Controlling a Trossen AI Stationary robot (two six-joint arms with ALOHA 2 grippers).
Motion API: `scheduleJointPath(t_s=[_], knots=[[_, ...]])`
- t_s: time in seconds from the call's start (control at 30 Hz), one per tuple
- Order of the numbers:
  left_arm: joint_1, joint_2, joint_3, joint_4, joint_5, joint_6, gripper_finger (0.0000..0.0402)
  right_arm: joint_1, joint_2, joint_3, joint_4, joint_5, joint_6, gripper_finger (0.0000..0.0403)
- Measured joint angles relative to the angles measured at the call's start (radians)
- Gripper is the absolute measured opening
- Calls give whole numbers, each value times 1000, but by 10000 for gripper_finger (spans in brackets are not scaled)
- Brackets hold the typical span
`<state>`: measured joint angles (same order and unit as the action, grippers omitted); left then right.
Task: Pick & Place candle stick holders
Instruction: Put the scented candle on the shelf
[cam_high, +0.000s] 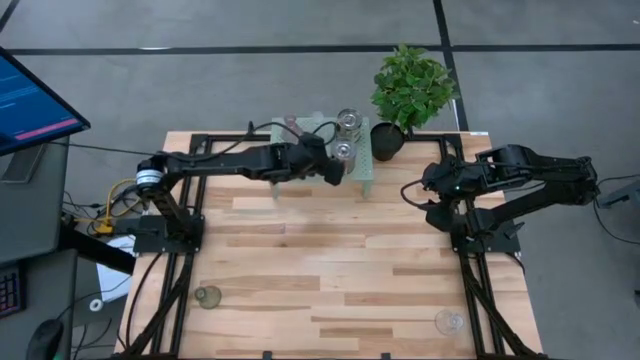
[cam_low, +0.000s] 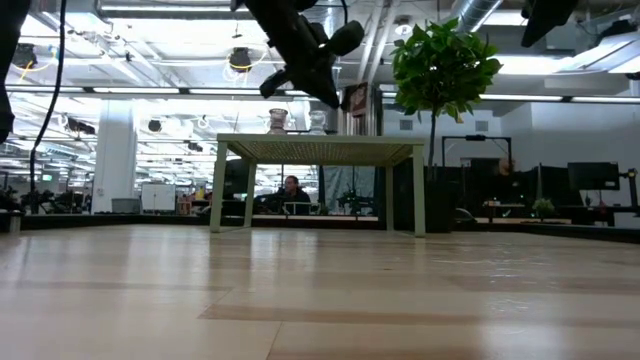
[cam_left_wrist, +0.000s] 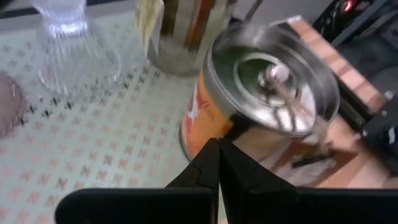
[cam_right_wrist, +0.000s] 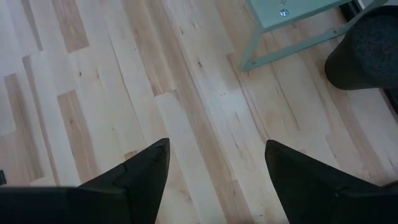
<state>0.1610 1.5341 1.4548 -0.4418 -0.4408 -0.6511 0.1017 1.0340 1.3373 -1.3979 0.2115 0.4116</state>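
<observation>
A mint-green perforated stand (cam_high: 364, 172) at the table's far middle bears several candle stick holders: a clear glass one (cam_left_wrist: 68, 43), a pinkish one (cam_left_wrist: 5, 106) and two silvery jars (cam_left_wrist: 273, 81) (cam_left_wrist: 186, 31). My left gripper (cam_left_wrist: 219, 146) is shut over the stand top, its fingertips at the nearer silvery jar's lower side. A greenish holder (cam_high: 208, 296) and a clear one (cam_high: 449, 321) stand on the table near its front edge. My right gripper (cam_right_wrist: 217, 155) hangs open above bare wood at the right. My left gripper's shut fingertips (cam_left_wrist: 211, 155) stand right at the lower side wall (cam_left_wrist: 199, 134) of the nearer silvery jar, coming slanting down from the table's left. I cannot tell whether they touch it. The jar stands at the stand's edge.
A black pot (cam_high: 386, 140) with a green plant (cam_high: 412, 85) stands just right of the stand, close to my right arm. The stand's legs (cam_right_wrist: 249, 62) rest on the wood. The table's middle is open wood (cam_high: 320, 260).
</observation>
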Motion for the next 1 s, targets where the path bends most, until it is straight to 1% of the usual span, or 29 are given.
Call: scheduleJointPath(t_s=[0.1, 0.23, 0.47, 0.63, 0.77, 0.9, 1.0], knots=[[9, 0, 0, 31, 5, 0, 1, 0, 0, 0, 0, 0, -3, 255], [18, 12, 2, 79, 53, -1, 1, 0, 0, 0, 0, 0, -3, 255], [18, 24, 0, 98, 62, -1, 1, 0, 0, 0, 0, 0, -3, 255], [14, 24, 0, 115, 103, -3, 1, 0, 0, 0, 0, 0, -2, 255], [1, 9, 1, 126, 134, -2, 1, 0, 0, 0, -2, 0, 2, 255], [-14, -14, 1, 129, 190, -1, 1, 1, 0, 0, -38, -3, 50, 255], [-32, -59, 0, 124, 231, 17, 1, 0, 0, 0, -69, -50, 89, 255]])
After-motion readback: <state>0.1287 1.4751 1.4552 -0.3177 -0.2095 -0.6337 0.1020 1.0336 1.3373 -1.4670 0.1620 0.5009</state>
